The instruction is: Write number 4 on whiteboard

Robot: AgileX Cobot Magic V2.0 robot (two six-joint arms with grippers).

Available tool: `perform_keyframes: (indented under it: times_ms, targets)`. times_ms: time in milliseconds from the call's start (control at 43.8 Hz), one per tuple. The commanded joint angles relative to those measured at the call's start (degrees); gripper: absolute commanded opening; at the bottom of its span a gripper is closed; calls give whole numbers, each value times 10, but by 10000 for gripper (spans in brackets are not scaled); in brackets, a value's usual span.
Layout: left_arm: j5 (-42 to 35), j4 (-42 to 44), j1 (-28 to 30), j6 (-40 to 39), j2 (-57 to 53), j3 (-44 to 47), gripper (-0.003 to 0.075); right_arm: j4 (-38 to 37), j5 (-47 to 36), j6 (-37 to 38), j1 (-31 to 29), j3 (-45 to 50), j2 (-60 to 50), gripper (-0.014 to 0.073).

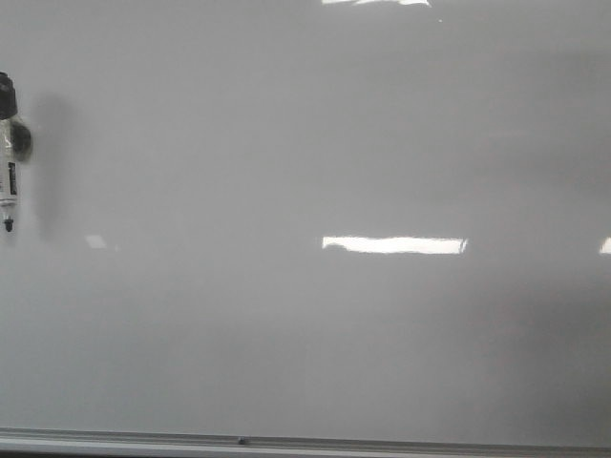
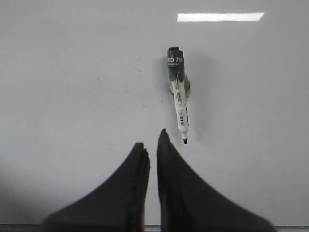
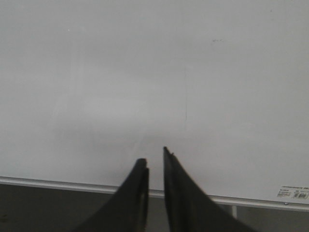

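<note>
The whiteboard [image 1: 305, 143] fills the front view, glossy and pale grey. The number 4 is out of view. A black-capped white marker [image 1: 10, 181] hangs tip down in a holder on the board's far left. In the left wrist view the whiteboard [image 2: 72, 72] is behind the same marker [image 2: 178, 96], and my left gripper [image 2: 151, 137] sits just short of its tip, shut and empty. My right gripper [image 3: 153, 154] is shut and empty too, over the whiteboard [image 3: 96, 72] close to its lower edge. Neither arm shows in the front view.
A thin silver frame [image 1: 305, 442] runs along the board's bottom edge, also seen as the frame [image 3: 72, 186] with dark space beyond it. A small label [image 3: 292, 193] sits near that edge. A bright light reflection [image 1: 393, 244] lies mid-board.
</note>
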Motion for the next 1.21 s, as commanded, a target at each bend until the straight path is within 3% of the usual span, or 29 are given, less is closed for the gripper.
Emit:
perform_keyframes:
  times_ms: [0, 114, 205, 799, 1187]
  targets:
    - [-41, -9, -5, -1, 11, -15, 288, -8, -33, -7, 2, -15, 10, 444]
    - [-43, -9, -5, -1, 24, -15, 508, -8, -31, -7, 2, -15, 15, 634]
    - [-48, -18, -5, -1, 46, -15, 582, -8, -31, -7, 2, -15, 15, 652]
    - [-120, -73, -23, 2, 311, -82, 493, -8, -33, -7, 2, -15, 15, 652]
    - [-205, -74, -38, 2, 432, -110, 493, -8, -33, -7, 2, -15, 15, 652]
